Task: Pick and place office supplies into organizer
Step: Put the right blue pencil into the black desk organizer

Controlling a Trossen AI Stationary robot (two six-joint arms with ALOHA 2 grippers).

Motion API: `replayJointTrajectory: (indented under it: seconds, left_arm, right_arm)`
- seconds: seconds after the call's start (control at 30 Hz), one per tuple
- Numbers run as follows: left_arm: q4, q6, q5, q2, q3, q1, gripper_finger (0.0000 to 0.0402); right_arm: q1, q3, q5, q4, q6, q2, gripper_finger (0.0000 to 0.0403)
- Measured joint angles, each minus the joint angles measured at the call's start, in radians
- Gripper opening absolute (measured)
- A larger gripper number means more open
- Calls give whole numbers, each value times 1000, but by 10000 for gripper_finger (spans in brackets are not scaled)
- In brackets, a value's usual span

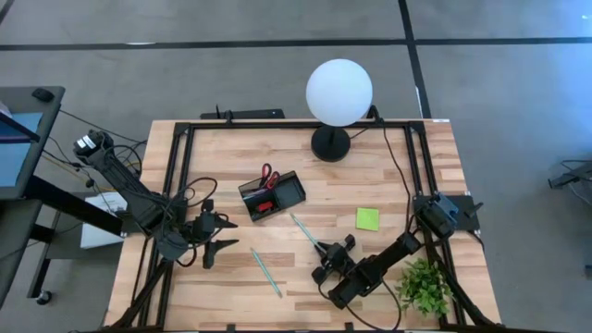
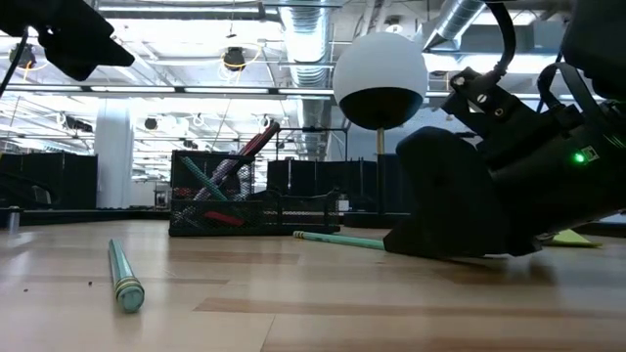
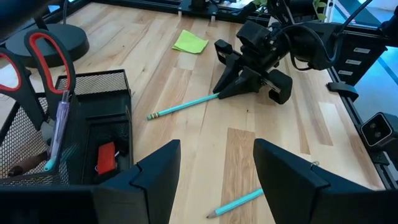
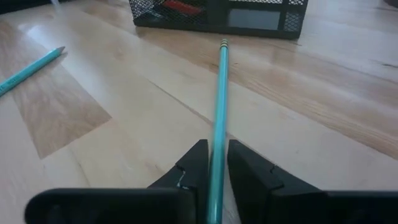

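Observation:
The black mesh organizer (image 1: 273, 196) (image 3: 81, 137) stands mid-table and holds red-handled scissors (image 3: 37, 62), a pink pen (image 3: 59, 130) and a small red block (image 3: 107, 155). One teal pencil (image 1: 305, 231) (image 4: 219, 106) lies between the organizer and my right gripper (image 1: 322, 252) (image 4: 212, 177), which is closing on it. A second teal pencil (image 1: 266, 271) (image 2: 125, 277) lies flat nearer the near edge. The lime-green sticky pad (image 1: 367, 218) lies flat to the right. My left gripper (image 1: 215, 238) (image 3: 214, 174) hovers open, left of the second pencil. My right gripper has the teal pencil between its two fingers (image 4: 193, 168) near the end away from the eraser (image 4: 215, 158). The fingers come in low, slanting from the near right, and lie along the pencil. The eraser end (image 4: 224, 43) points at the organizer and rests on the table.
A white globe lamp (image 1: 339, 92) stands at the far edge behind the organizer. A green plant (image 1: 425, 285) sits at the near right corner, beside the right arm. A black bar-shaped device (image 1: 245, 115) lies along the far edge. Bare wood shows between the organizer and the near edge.

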Motion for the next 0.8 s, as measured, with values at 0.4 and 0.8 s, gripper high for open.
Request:
replayJointTrajectory:
  seconds: [0.4, 0.8]
  left_arm:
    - [0, 1, -19, 0, 0, 0, 199]
    - [0, -14, -41, 0, 0, 0, 199]
  right_arm:
    - [-6, 2, -1, -19, 19, -2, 12]
    - [-4, -2, 58, 45, 33, 7, 10]
